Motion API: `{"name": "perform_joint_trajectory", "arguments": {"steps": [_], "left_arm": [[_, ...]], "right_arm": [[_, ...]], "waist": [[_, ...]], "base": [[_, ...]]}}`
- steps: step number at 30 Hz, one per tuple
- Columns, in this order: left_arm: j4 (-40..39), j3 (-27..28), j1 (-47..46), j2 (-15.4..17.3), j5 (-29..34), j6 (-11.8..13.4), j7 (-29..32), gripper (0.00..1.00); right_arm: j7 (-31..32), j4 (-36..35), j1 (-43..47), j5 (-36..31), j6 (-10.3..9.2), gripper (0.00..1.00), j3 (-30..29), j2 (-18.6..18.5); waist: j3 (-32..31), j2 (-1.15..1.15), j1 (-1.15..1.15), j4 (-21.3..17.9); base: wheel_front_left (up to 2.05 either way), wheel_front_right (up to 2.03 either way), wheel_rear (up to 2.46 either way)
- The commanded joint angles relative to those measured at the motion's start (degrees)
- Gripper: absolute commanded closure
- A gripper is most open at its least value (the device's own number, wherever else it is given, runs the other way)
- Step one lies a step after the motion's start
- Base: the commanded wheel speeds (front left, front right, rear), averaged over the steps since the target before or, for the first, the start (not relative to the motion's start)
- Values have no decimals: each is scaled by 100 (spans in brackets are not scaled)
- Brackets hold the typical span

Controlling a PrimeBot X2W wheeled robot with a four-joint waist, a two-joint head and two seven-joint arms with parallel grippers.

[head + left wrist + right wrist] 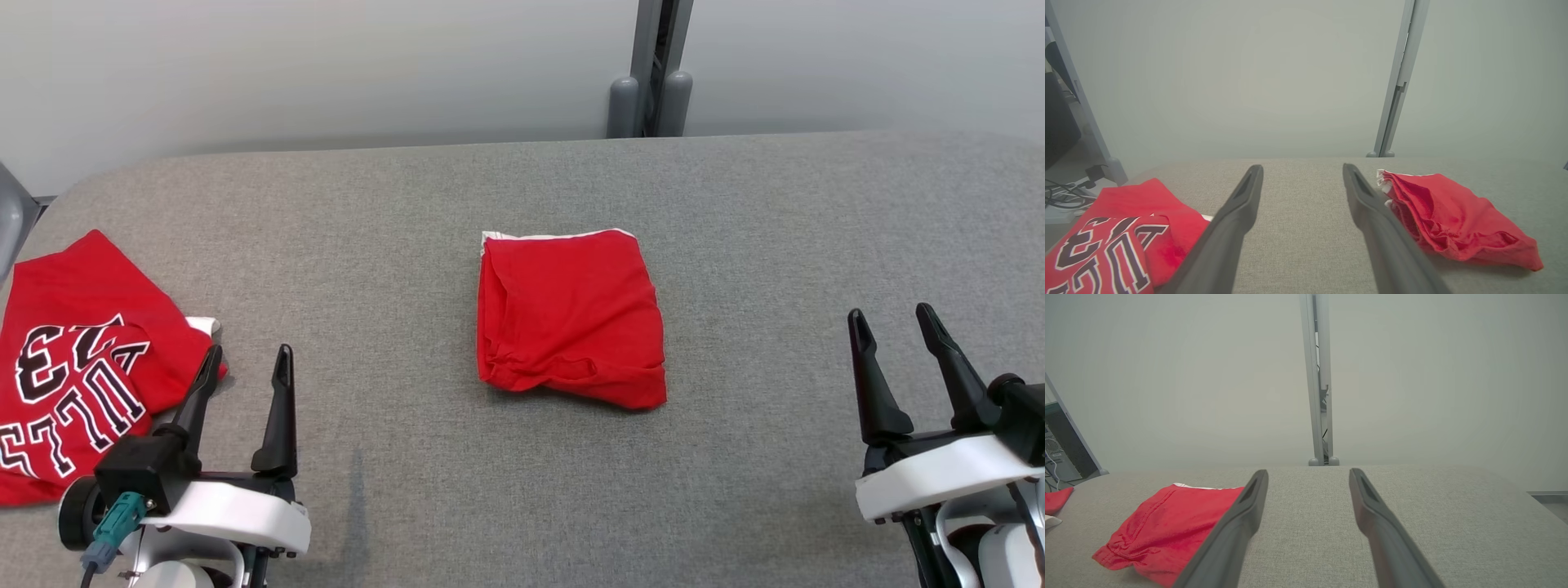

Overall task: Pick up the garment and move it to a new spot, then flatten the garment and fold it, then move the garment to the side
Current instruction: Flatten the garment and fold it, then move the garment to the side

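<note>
With left gripper (249,353) and right gripper (890,313) spread wide and empty at the near edge of the tabletop (759,212), the garment (571,318) lies folded at its centre, so the move aside appears next, requiring a forward reach and a grip through all layers.

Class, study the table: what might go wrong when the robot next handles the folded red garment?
1. The folded red garment has a loose, bunched near edge; a one-sided lift may undo it.
2. The lettered red jersey lies beside the left gripper; its fingers might snag it.
</note>
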Motion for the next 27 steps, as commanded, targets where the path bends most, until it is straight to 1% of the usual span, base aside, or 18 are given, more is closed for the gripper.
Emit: {"name": "perform_joint_trajectory", "arguments": {"steps": [1, 14, 18, 23, 27], "left_arm": [[2, -6, 40, 26, -36, 23, 13, 0], [-26, -37, -70, 59, -67, 55, 26, 0], [-46, -54, -178, 56, -79, 43, 12, 0], [-52, -124, -339, 4, -82, -13, -35, 0], [-17, -186, -498, -74, -92, -62, -96, 0]], "right_arm": [[34, -37, 66, -2, -2, 0, -21, 3], [65, -53, 77, 21, -2, 0, -108, 72], [105, 48, -69, 64, -2, 0, -140, 74], [134, 532, -428, 120, -2, 0, 6, -31], [110, 1141, -807, 199, -2, 0, 220, -84]], "waist": [[3, 0, 0, -6], [63, 0, 0, -10], [149, 0, 0, 50], [338, 0, 0, 259], [523, 0, 0, 484]], "base": [[0, 0, 0], [0, 0, 0], [0, 0, 0], [0, 0, 0], [0, 0, 0]]}}
